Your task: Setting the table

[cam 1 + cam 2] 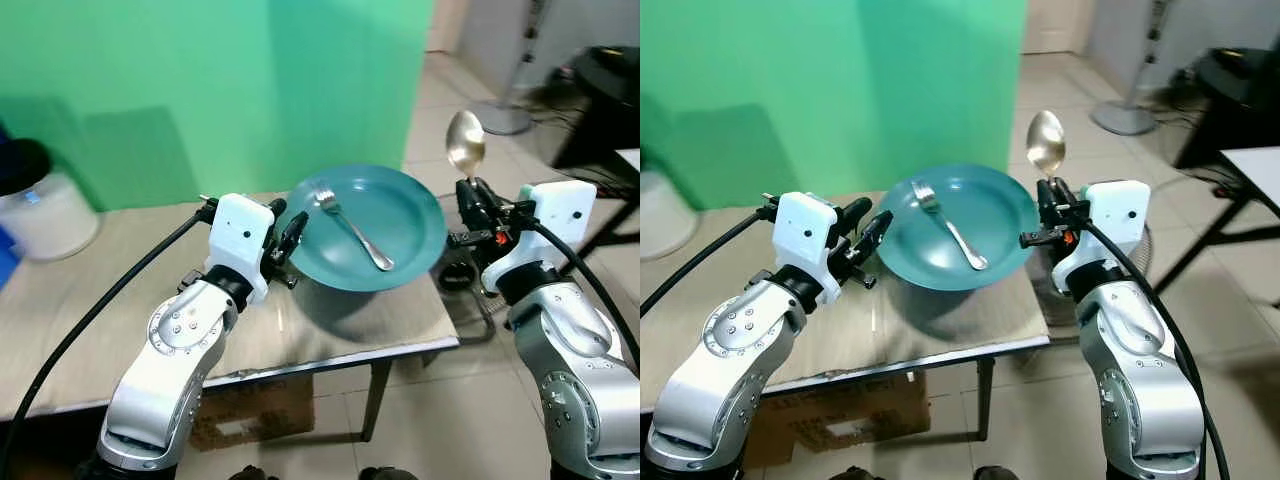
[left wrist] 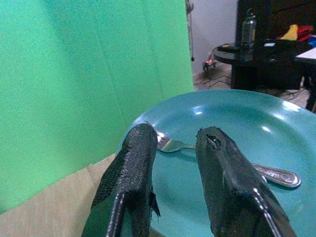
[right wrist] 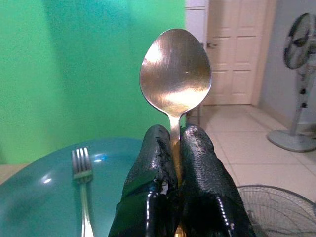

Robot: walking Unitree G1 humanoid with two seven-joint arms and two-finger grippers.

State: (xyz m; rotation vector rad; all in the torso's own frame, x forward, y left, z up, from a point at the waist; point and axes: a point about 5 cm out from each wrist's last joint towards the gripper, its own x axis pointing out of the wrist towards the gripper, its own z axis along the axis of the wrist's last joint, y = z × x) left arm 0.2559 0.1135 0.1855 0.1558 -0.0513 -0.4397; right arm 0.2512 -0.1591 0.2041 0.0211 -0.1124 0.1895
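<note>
A teal plate (image 1: 395,205) sits on the beige table (image 1: 90,300) near its right end, throwing a shadow below. A silver fork (image 1: 352,230) lies across the plate. My left gripper (image 1: 290,240) is open and empty by the plate's left rim; in the left wrist view its black fingers (image 2: 136,168) stand apart in front of the plate. Just right of the plate, my right gripper (image 1: 470,200) is shut on the handle of a silver spoon (image 1: 465,143), which stands upright with its bowl on top. The right wrist view has the spoon (image 3: 175,74) pinched between both fingers.
A white container (image 1: 45,215) with a dark lid stands at the table's far left. A green screen (image 1: 200,80) backs the table. A cardboard box (image 1: 250,415) sits under it. A floor fan (image 1: 462,272) lies right of the table; a black table (image 1: 610,80) stands further right.
</note>
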